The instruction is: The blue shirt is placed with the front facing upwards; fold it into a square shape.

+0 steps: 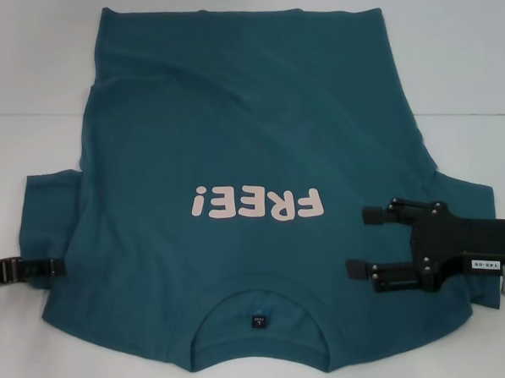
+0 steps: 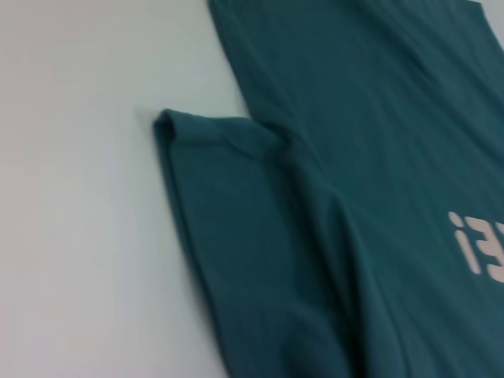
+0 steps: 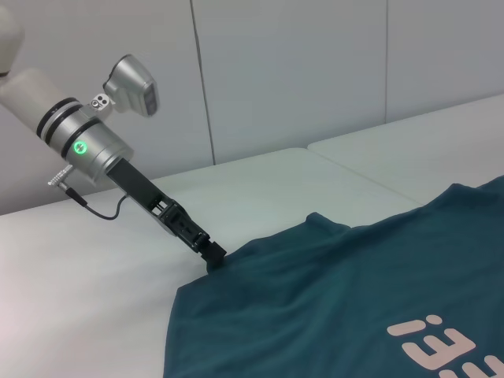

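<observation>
White table (image 1: 39, 59) fills your head view, blue shirt (image 1: 238, 137) spread front up, collar nearest you; right gripper (image 1: 360, 241) hovers released over its body | left wrist: your camera sees the left sleeve (image 2: 228, 205) and part of the shirt body | right wrist: left gripper (image 3: 211, 253) touches the sleeve edge; grip state you cannot tell

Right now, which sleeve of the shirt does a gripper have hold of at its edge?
The sleeve on the robot's left: the left gripper touches its near edge. The right gripper hovers open above the shirt body.
</observation>
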Controlling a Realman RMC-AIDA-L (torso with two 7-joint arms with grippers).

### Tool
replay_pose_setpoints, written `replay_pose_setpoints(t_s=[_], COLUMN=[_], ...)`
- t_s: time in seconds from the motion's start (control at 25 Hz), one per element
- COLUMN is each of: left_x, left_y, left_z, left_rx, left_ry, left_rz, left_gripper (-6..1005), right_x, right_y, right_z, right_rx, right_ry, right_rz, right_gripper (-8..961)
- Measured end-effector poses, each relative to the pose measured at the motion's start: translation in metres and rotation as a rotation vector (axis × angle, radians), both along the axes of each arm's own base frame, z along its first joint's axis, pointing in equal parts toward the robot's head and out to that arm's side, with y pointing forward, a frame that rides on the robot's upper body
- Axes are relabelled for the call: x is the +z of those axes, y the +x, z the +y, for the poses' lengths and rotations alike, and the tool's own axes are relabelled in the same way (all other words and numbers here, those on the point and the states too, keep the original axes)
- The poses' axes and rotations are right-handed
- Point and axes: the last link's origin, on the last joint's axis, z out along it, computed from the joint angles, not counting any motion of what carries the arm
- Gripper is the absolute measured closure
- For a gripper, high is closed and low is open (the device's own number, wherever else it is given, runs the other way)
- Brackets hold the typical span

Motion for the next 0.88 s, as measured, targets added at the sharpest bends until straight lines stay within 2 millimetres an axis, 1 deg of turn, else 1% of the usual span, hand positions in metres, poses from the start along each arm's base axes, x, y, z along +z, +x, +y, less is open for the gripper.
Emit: replay_pose_setpoints(t_s=[0.04,0.16,0.6,0.88], left_x=[-0.0006,-0.0021,0.0007,0.0004], left_y=[-0.0013,-0.0058,-0.0079,-0.0091], left_z=[0.0005,0.0008,0.0005,0.0009], left_rx=[0.002,0.013,0.012,0.002], left_ry=[0.003,0.005,0.018,0.024], left_rz=[0.008,0.023,0.043,0.057], left_gripper=[139,297,526,819], right_x=[0.0,-0.0001,0.0006,0.0008], right_y=[0.0,0.0002,-0.0029,-0.0034], right_z=[0.0,0.0,0.0027,0.003], right_rx=[0.0,0.0,0.002,0.001], right_ry=[0.0,0.0,-0.001,0.0], right_rz=[0.0,-0.001,-0.002,-0.001], right_gripper=[8,9,8,9])
